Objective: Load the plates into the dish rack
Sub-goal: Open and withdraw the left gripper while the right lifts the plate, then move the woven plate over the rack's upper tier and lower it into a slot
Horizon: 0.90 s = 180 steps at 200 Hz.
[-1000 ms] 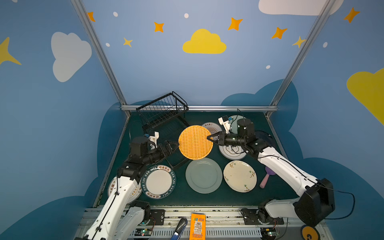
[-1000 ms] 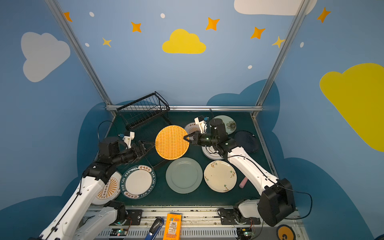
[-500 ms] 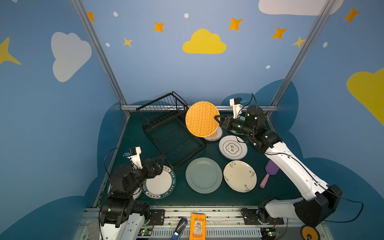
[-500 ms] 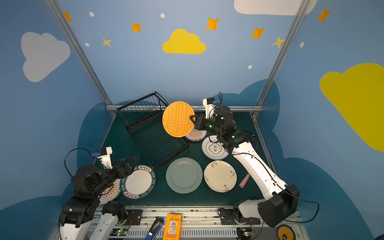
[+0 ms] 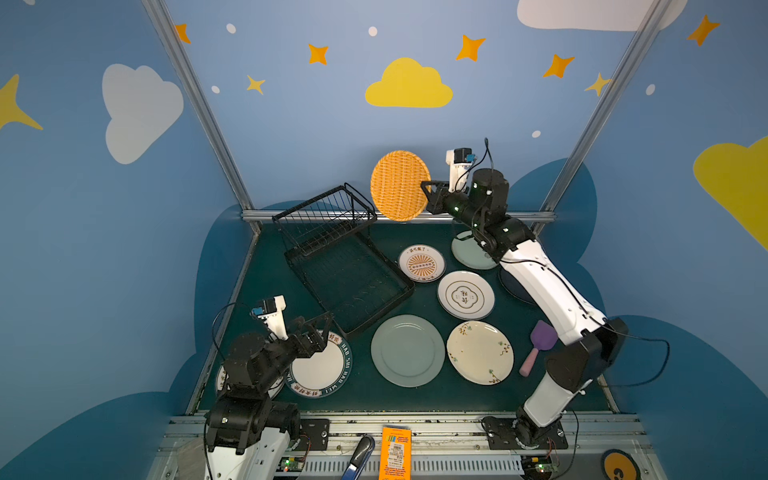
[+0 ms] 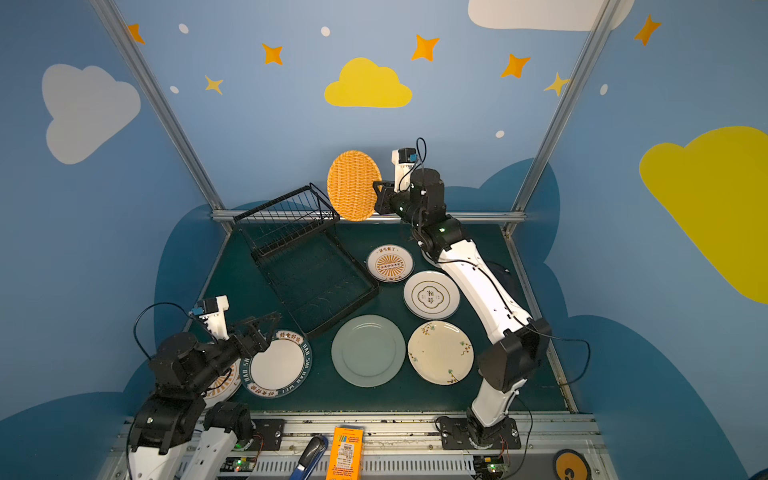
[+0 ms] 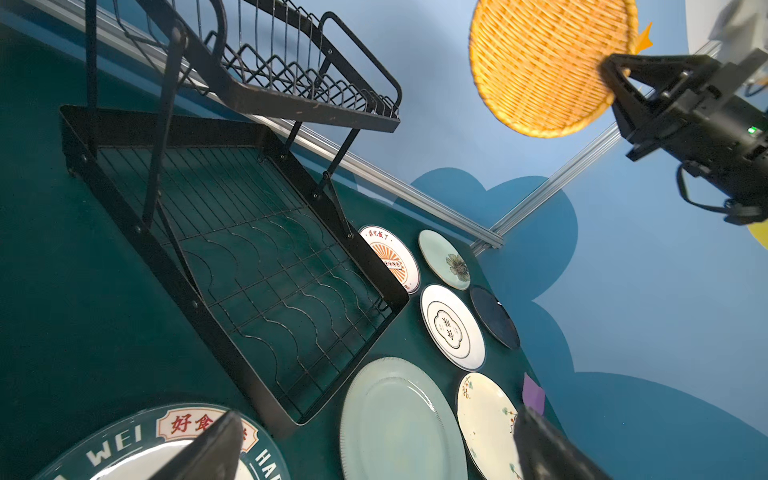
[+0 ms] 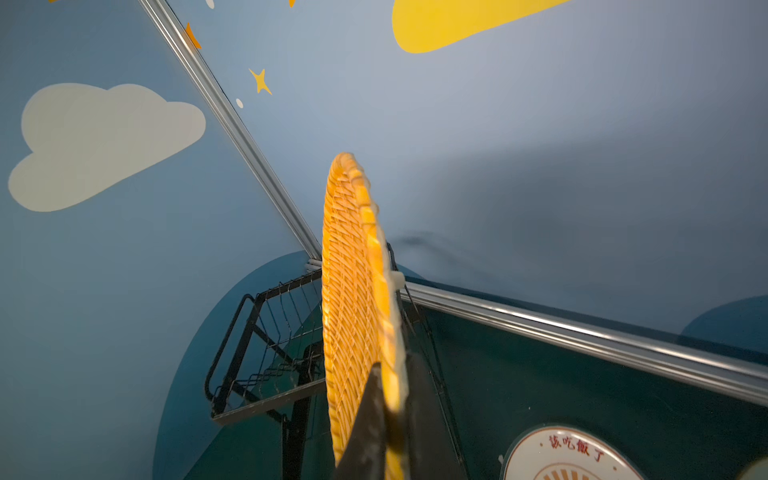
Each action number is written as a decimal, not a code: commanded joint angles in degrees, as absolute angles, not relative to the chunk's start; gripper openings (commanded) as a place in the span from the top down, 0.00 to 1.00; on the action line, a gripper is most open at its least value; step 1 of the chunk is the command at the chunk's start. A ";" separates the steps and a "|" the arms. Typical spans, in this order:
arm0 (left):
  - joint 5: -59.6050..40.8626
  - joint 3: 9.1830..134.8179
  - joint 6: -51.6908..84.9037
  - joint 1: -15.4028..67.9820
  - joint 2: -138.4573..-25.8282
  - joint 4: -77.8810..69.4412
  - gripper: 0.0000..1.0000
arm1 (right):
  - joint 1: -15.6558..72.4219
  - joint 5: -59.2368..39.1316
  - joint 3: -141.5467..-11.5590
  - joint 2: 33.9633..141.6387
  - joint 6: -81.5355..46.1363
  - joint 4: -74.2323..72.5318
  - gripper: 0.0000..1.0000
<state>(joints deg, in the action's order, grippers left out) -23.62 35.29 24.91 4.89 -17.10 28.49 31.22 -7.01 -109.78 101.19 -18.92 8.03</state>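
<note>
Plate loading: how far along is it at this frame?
Done: nothing; the dish rack holds no plates. In hand: the right gripper is shut on the rim of the orange woven plate, held on edge in the air near the rack's raised basket; the left gripper hangs open over the lettered-rim plate. Left: slotting the orange one, plus eight more flat on the table.

You can read "WEI" and red "好食" on the teal-rimmed plate (image 7: 120,442); in a top view that plate (image 5: 322,370) shows "HAO SHI" and "HAO WEI". The sunburst plate (image 8: 573,455) says "該吃飯了". The emblem plate (image 5: 465,295) is illegible.
</note>
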 commanded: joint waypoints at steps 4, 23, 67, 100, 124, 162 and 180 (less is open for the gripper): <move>-26.28 34.81 25.61 4.61 -17.40 25.34 0.00 | 33.00 -4.74 -116.28 105.70 -13.16 0.58 1.00; -26.32 34.69 25.58 4.51 -17.10 25.15 0.00 | 33.72 -4.50 -118.72 109.38 -11.47 -3.32 1.00; -27.39 34.54 25.78 4.14 -16.71 24.68 0.00 | 35.40 -2.56 -125.53 117.59 -7.64 -8.83 1.00; -27.52 34.45 25.90 4.04 -16.21 24.55 0.00 | 36.45 -2.25 -129.56 123.04 -6.38 -11.67 1.00; -27.60 34.39 25.91 3.96 -16.00 24.40 0.00 | 37.01 -2.00 -131.79 126.46 -5.67 -13.04 1.00; -28.11 34.28 26.03 3.76 -16.08 24.21 0.00 | 37.33 -2.54 -136.65 131.85 -5.25 -13.10 1.00; -28.40 34.24 26.18 3.78 -16.30 24.01 0.00 | 37.42 -2.26 -137.27 133.24 -4.72 -14.15 1.00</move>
